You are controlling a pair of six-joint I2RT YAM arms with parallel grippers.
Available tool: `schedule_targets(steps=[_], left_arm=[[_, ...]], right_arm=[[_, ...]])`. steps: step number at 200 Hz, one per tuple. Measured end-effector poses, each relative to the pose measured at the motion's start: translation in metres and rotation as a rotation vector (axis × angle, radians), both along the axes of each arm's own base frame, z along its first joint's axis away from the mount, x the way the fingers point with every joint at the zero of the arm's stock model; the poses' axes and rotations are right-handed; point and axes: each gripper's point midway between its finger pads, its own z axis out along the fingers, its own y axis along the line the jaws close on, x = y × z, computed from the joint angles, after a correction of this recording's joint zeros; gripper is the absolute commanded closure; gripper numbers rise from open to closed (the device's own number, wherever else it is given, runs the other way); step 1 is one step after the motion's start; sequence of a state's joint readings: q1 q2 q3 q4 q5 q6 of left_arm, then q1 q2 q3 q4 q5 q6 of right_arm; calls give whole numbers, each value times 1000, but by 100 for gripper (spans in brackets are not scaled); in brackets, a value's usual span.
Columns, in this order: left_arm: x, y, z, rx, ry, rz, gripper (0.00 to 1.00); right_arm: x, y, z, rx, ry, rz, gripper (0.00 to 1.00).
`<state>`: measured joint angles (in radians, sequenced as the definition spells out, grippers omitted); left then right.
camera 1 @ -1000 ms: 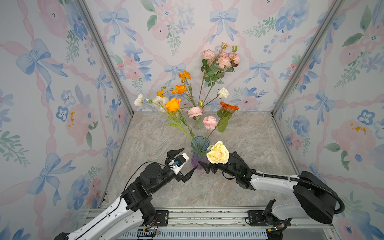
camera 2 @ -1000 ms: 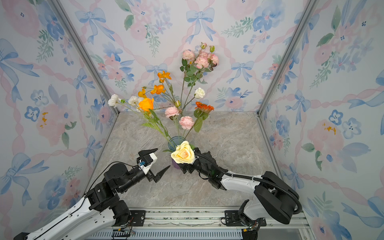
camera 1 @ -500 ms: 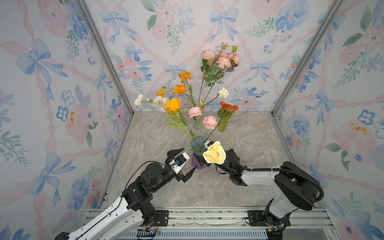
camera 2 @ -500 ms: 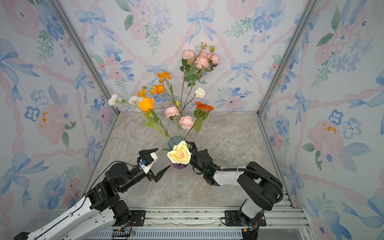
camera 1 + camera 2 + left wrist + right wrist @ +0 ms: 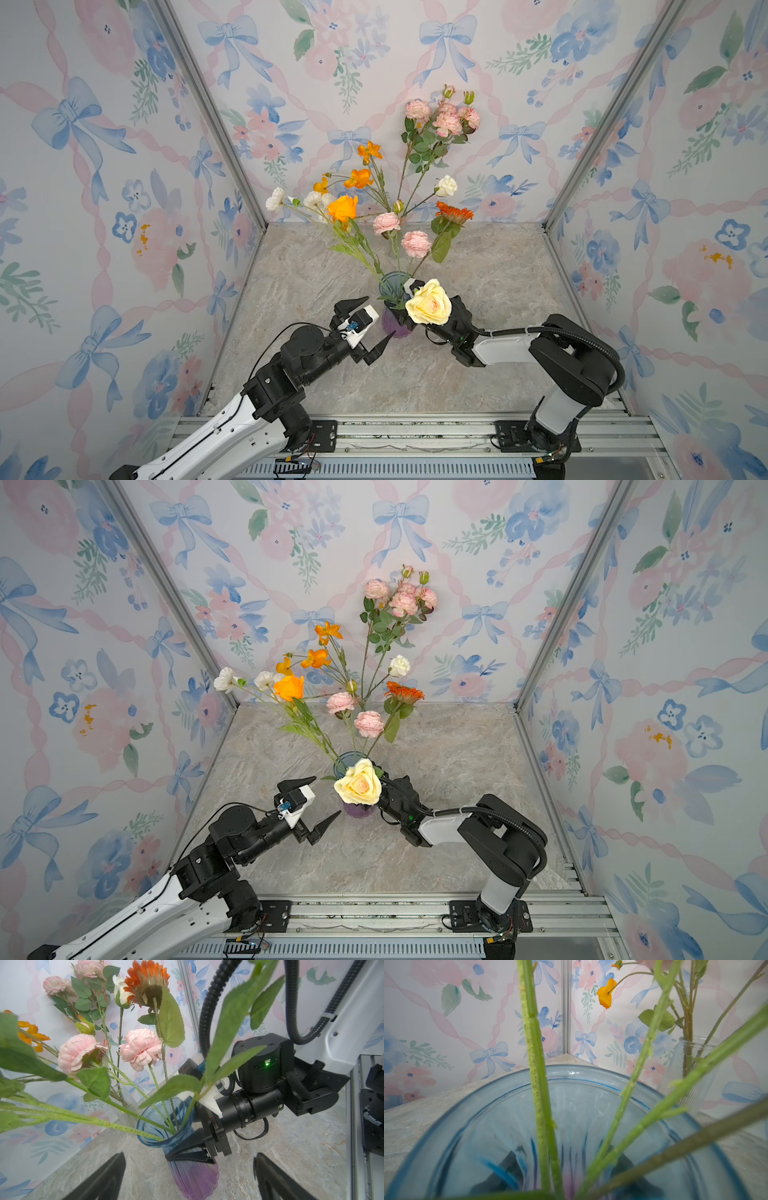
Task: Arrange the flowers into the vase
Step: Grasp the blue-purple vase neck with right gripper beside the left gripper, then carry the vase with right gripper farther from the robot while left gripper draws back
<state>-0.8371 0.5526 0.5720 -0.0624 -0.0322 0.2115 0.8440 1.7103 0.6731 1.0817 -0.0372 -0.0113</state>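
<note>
The vase (image 5: 394, 326), blue glass fading to purple, stands mid-floor with several flowers (image 5: 415, 243) fanning out of it: pink, orange and white blooms on green stems. A cream rose (image 5: 430, 302) leans out over my right gripper (image 5: 405, 309). The right jaws straddle the vase's neck (image 5: 193, 1178), and one black finger (image 5: 191, 1153) lies against the glass. In the right wrist view both fingertips (image 5: 506, 1167) show dark through the vase's rim (image 5: 571, 1072). My left gripper (image 5: 379, 315) hangs open just left of the vase, holding nothing.
A clear glass jar (image 5: 691, 1059) with stems in it stands behind the vase. Floral-papered walls close in the marble floor (image 5: 498, 270) on three sides. A metal rail (image 5: 415, 432) carrying both arm bases runs along the front.
My right arm has folded its elbow up and pushed its gripper left onto the vase, jaws narrowing round the neck. The cream rose shifted slightly left. The left arm stayed still.
</note>
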Motion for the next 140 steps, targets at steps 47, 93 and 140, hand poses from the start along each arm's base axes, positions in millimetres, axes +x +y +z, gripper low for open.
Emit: schedule_targets(steps=[47,93,140], left_arm=[[-1,-1,0,-1,1,-7,2],[-4,-1,3,-10,-5,-19,2],[-22,9,31,-94,-81,-61,2]], right_arm=[[-1,-1,0,-6,4,0,52],[-17,-18,2,-48,37,2,58],[-40,-42,16,-95,75,4,60]])
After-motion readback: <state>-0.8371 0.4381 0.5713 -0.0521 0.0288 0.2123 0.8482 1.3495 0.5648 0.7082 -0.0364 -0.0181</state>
